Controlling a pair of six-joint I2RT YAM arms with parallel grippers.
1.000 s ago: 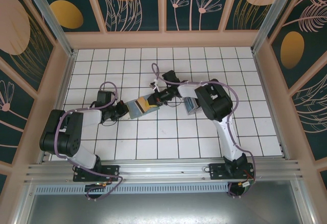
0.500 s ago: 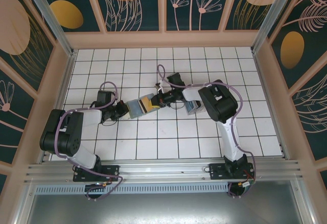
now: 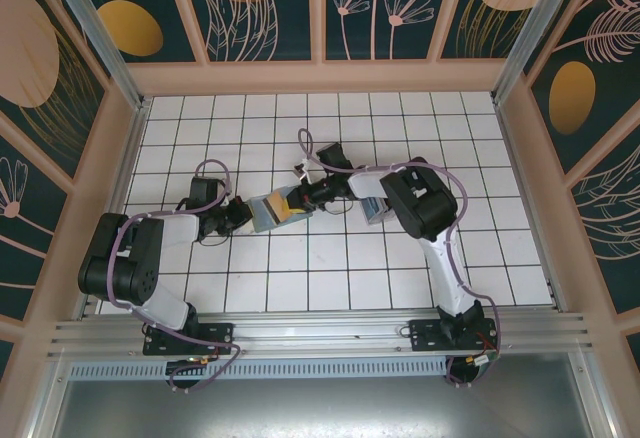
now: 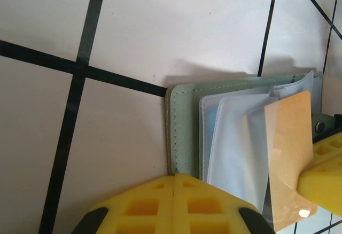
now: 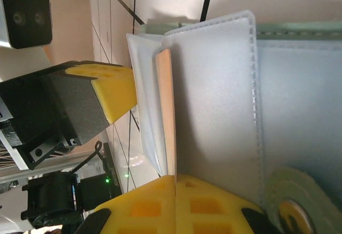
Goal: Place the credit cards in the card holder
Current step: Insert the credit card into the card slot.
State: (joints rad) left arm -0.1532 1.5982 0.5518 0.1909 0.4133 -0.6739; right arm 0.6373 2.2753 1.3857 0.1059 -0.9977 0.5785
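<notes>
While left gripper (image 4: 174,177) pinches card holder (image 4: 182,132) edge | right gripper (image 5: 175,178) pinches credit card (image 5: 166,111)

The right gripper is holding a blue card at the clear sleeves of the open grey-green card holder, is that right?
Not quite: the card is tan-gold, not blue, as the left wrist view shows. Otherwise yes: the right gripper holds it at the clear sleeves of the open grey-green card holder.

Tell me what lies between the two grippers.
The open card holder, with a tan-gold card partly in its clear sleeves; the top view shows it.
</notes>
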